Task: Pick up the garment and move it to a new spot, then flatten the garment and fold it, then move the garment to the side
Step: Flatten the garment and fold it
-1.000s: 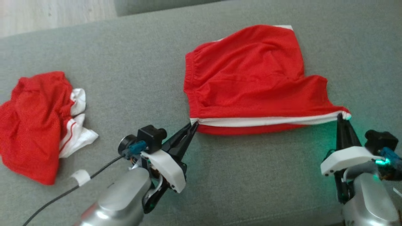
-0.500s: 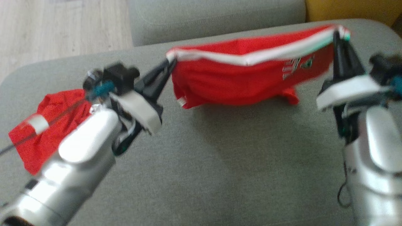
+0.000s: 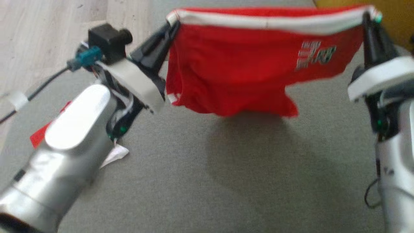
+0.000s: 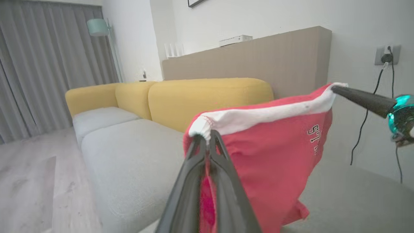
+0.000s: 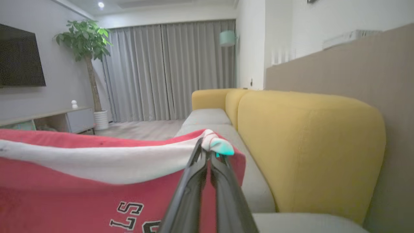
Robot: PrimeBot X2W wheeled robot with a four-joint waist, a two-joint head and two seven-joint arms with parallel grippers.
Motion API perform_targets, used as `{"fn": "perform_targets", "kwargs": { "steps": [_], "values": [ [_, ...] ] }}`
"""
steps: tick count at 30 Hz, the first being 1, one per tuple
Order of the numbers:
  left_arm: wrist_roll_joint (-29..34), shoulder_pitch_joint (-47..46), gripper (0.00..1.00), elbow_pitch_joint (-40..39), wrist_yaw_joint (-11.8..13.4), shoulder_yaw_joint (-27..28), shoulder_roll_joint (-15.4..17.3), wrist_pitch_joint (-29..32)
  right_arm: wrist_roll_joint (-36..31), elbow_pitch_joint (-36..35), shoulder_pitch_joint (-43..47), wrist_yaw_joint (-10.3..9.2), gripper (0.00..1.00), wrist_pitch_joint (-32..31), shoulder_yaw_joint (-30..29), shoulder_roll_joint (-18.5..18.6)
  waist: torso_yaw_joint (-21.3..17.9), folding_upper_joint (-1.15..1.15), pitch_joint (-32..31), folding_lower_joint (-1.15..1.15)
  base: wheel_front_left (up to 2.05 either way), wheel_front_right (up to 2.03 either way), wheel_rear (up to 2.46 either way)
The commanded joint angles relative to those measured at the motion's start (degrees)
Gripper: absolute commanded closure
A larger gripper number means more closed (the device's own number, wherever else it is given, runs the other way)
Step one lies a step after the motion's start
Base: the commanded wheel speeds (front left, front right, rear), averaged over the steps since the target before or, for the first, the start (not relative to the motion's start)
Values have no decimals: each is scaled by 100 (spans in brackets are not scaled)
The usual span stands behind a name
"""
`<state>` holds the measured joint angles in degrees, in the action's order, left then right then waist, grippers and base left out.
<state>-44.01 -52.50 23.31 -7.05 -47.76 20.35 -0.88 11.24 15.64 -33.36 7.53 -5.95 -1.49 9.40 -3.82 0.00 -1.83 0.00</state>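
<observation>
The garment [image 3: 245,64], red shorts with a white band, hangs in the air over the grey sofa seat [image 3: 226,181], the band pulled taut between the arms; the left pincer [image 3: 168,27] is clenched on one end of the band, the right pincer [image 3: 367,17] on the other; the hem seems clear of the cushion. The pick-up looks done and the carry is under way; laying down, flattening, folding and moving aside remain; a second red cloth [image 3: 38,137] lies partly under the left arm.
</observation>
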Motion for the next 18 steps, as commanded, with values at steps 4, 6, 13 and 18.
{"fn": "perform_targets", "kwargs": {
  "steps": [4, 6, 13, 18],
  "values": [
    [-265, 132, 100, -508, 56, 271, 329, 296, 155, -460, 328, -4, 100, -336, 134, 126, 63, 0, 99, 0, 0, 0, 0],
    [-274, 180, 100, -599, 112, 254, 400, 394, 150, -559, 368, -4, 100, -462, 165, 192, 65, 0, 224, 0, 0, 0, 0],
    [-189, -784, 100, -164, 189, 532, 424, 518, -187, -456, -804, -4, 100, -775, 368, 179, -134, 0, 1424, 0, 0, 0, 0],
    [9, -1821, 100, 885, 265, 841, 231, 43, -535, 871, -2290, -4, 100, -304, 157, -235, -366, 0, 1917, 0, 0, 0, 0]
  ]
}}
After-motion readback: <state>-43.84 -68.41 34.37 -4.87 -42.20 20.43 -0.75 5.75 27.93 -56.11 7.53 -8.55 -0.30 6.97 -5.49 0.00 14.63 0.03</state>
